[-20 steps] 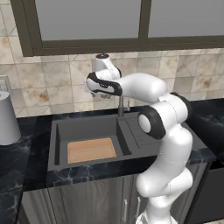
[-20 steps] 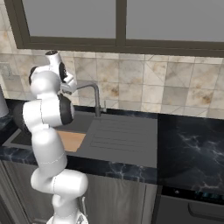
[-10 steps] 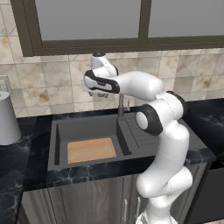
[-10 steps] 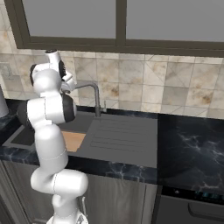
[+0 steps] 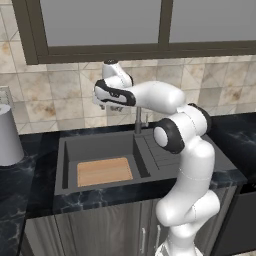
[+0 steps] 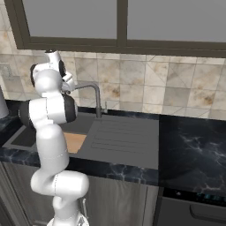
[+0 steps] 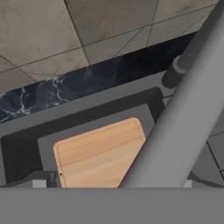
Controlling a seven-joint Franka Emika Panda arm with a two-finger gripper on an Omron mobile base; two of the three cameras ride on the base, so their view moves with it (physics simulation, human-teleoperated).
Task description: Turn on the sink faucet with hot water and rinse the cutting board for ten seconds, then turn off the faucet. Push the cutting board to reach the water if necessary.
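Black marbled countertop under tiled wall, dark sink set in. Cutting board flat on basin floor, toward front. Gripper raised beside faucet spout; finger spacing cannot be told. Grey canister on counter, far left.

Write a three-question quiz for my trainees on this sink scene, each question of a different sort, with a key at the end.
1. True or false: the cutting board lies flat in the basin of the sink.
2. Multiple choice: in the hand view, the grey bar crossing the frame in front of the board is (A) a spoon, (B) the sink faucet, (C) a towel rail.
3. Short answer: is any water running onto the board?

Key
1. True.
2. B.
3. No; no stream shows, and the board looks dry.
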